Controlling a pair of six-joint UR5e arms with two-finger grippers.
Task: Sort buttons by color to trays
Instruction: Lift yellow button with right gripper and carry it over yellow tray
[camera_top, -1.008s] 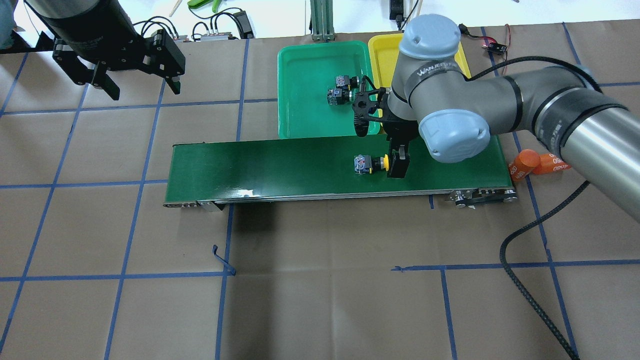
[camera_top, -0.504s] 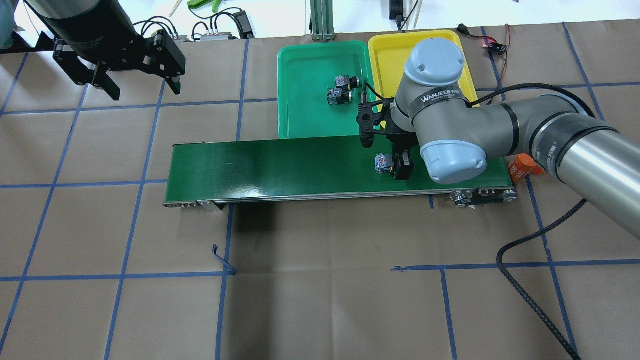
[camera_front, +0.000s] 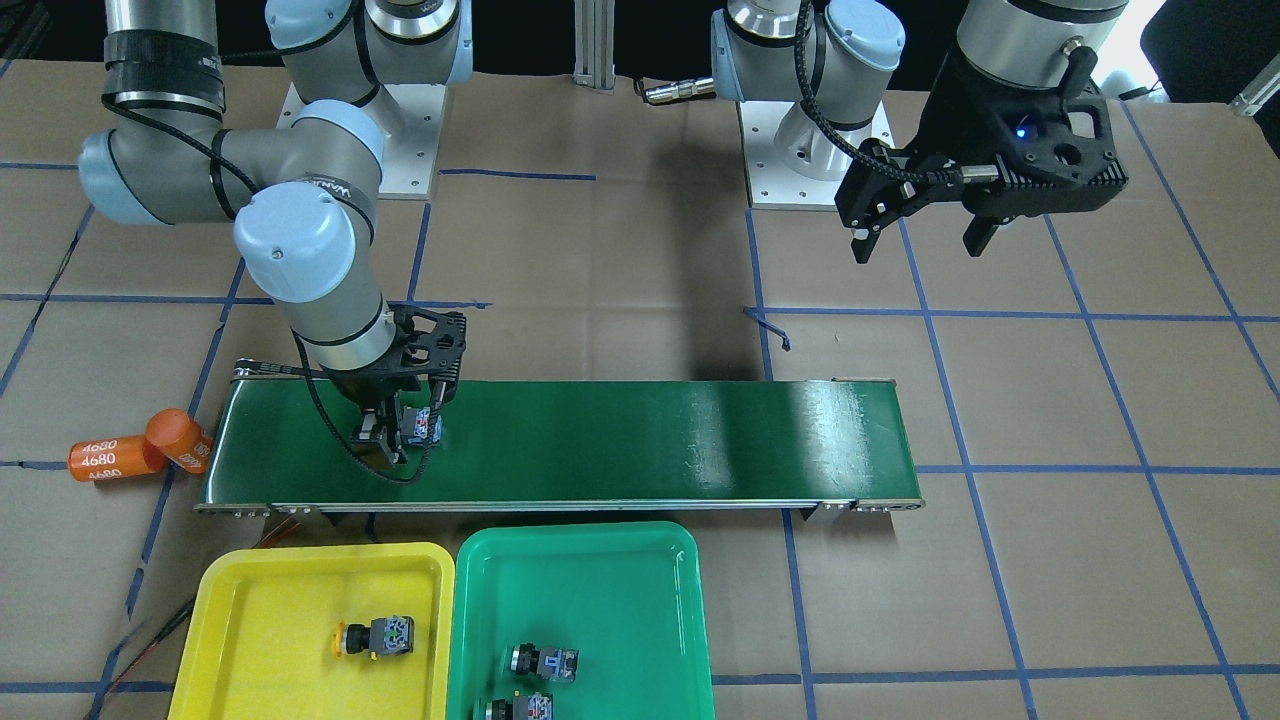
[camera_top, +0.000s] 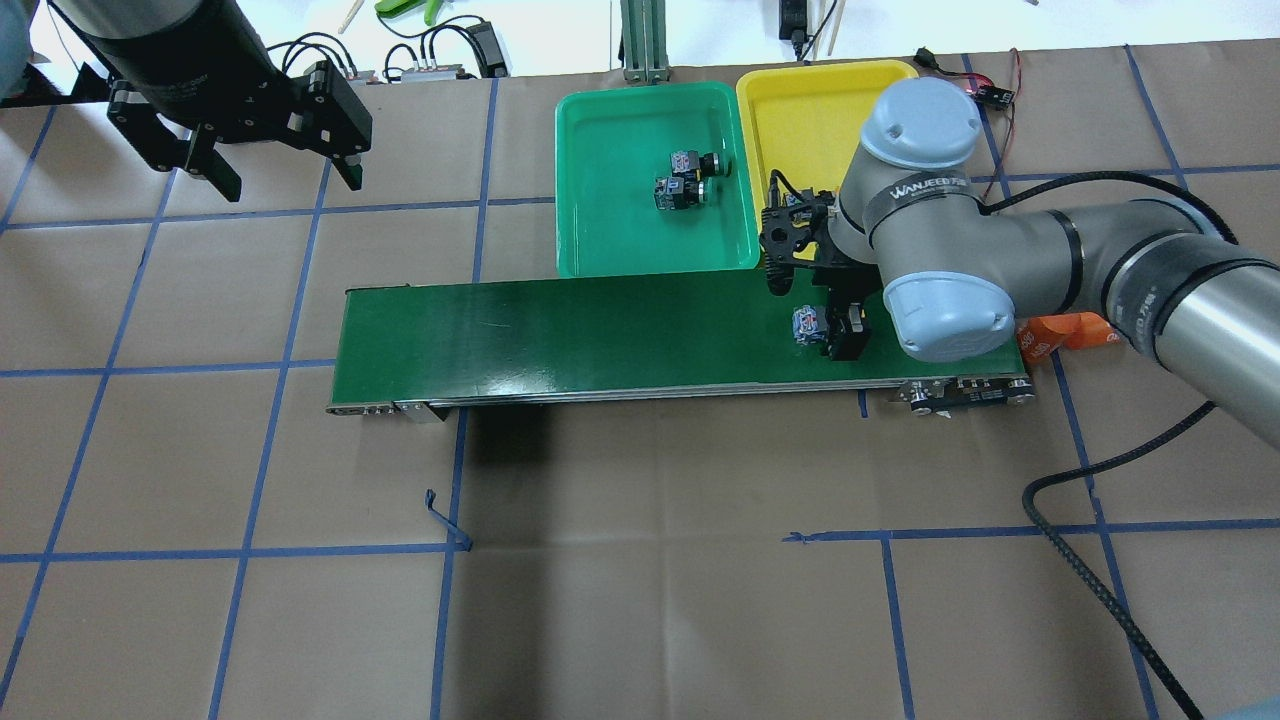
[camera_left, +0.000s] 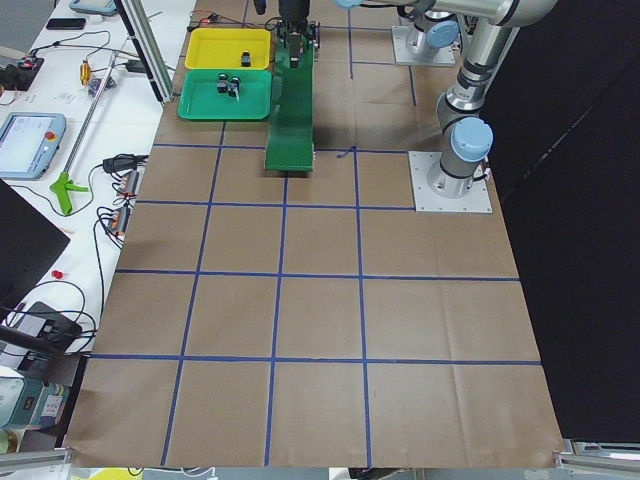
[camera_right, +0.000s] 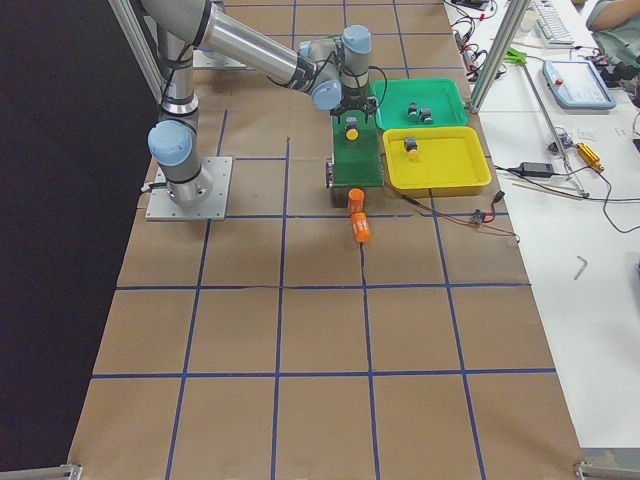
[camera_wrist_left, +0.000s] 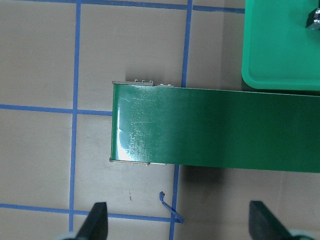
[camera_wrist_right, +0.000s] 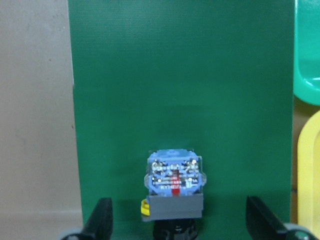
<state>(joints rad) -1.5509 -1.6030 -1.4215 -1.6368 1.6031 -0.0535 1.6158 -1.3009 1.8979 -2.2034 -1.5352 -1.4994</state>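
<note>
Straddling yellow button (camera_wrist_right: 175, 182) midway between belt (camera_wrist_right: 175, 75) edges, right tool (camera_wrist_right: 177, 201) spread wide.

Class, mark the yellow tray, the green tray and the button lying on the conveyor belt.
yellow tray (camera_front: 262, 598), front-facing view, bare floor.
green tray (camera_front: 585, 580), front-facing view, bare floor.
button (camera_wrist_right: 175, 176), right wrist view, blue terminal face.

The overhead camera looked down on the table (camera_top: 640, 600); the front one looked from the opposite side. Both held the conveyor belt (camera_top: 600, 330) mid-frame. Side cameras stood far off, wrist cameras close above.
</note>
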